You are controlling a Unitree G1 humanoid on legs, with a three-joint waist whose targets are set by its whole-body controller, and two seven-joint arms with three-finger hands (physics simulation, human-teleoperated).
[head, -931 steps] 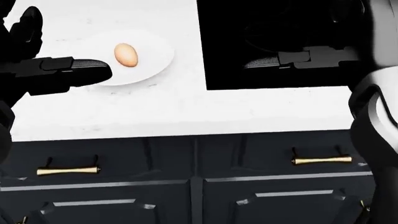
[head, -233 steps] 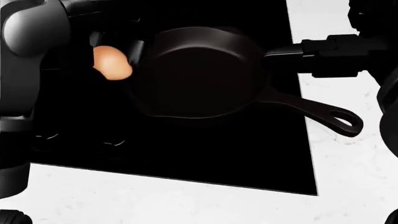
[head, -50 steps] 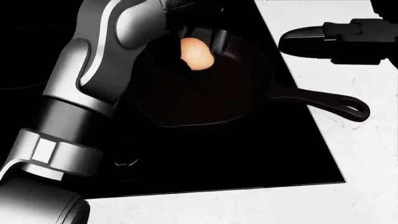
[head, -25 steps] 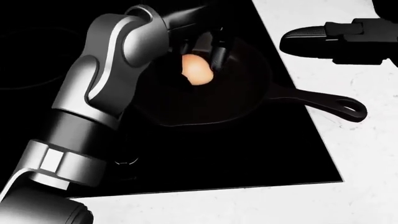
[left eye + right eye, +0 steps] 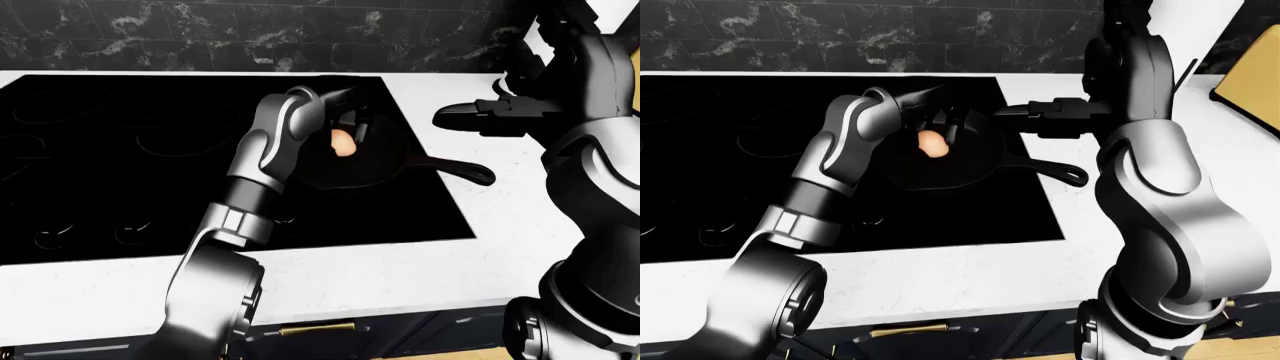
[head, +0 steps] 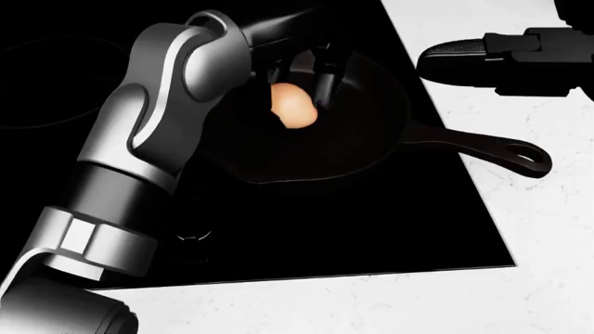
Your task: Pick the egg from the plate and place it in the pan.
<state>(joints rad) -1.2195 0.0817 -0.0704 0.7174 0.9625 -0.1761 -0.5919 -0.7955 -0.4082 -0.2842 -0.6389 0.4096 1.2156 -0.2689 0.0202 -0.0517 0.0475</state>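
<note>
Egg (image 6: pixel 292 106) barely moved over the last half second; a second ago it sat a touch higher in the head view, so I've brought it down slightly over the pan (image 6: pixel 371 132). It is now inside the pan's rim as seen from above, though whether it touches the pan floor I cannot tell. Judgement: carry is done, release is what's left. My left robot hand (image 6: pixel 306 76) is closed round the egg, dark fingers (image 6: pixel 326 82) pinching it from above and the side. My right robot hand (image 6: pixel 482 59) hangs over the white bench (image 6: pixel 548 229) right of the stove (image 6: pixel 353 229), holding nothing, fingers look extended. Pan handle (image 6: pixel 501 149) points toward the bench.
</note>
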